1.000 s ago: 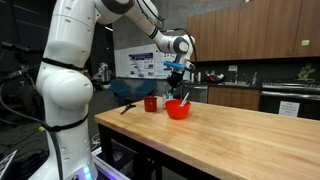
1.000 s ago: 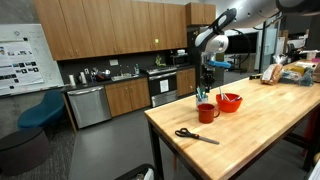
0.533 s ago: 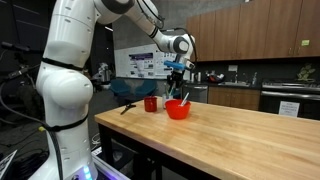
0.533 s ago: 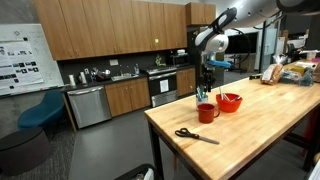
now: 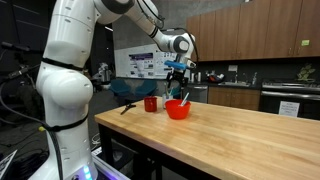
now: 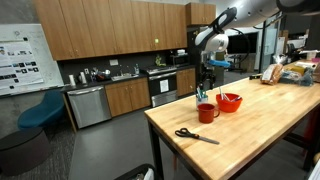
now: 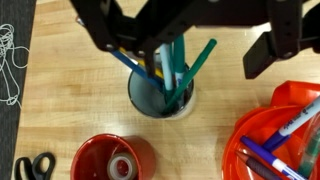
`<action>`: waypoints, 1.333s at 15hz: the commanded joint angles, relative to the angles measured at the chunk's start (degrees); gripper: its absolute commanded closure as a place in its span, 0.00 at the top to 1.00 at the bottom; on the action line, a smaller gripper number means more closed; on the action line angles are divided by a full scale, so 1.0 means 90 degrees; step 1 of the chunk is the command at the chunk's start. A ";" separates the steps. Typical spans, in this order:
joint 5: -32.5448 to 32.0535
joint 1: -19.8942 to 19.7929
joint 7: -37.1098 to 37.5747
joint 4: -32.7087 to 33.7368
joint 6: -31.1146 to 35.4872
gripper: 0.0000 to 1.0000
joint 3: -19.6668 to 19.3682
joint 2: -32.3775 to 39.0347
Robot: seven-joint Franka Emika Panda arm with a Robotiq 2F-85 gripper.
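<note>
Wrist view shows the fingers (image 7: 272, 45) spread wide above a dark cup (image 7: 148, 98) in which several markers (image 7: 195, 65) stand, none of them pinched. Loose pens (image 7: 290, 128) lie in the red bowl (image 7: 262, 140) just beside it, so filling the cup looks partly done. The cup stands on a pale wooden counter (image 7: 70, 110) near a red mug (image 7: 112, 165) holding a tape roll and black scissors (image 7: 35, 168); in an exterior view, wooden cabinets (image 6: 110, 35) and a dishwasher (image 6: 88, 105) mark a kitchen.

The wooden table (image 6: 262, 130) bears scissors (image 6: 196, 135), red cup (image 6: 207, 113), red bowl (image 6: 229, 102) and pen holder (image 7: 141, 96).
</note>
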 commanded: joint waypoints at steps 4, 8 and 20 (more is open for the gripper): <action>0.0056 -0.0107 -0.0273 -0.0023 0.0294 1.00 0.0103 -0.0026; 0.0089 -0.0122 -0.0394 -0.0048 0.0469 1.00 0.0115 -0.0029; 0.0064 -0.0127 -0.0364 -0.0032 0.0496 0.06 0.0109 -0.0048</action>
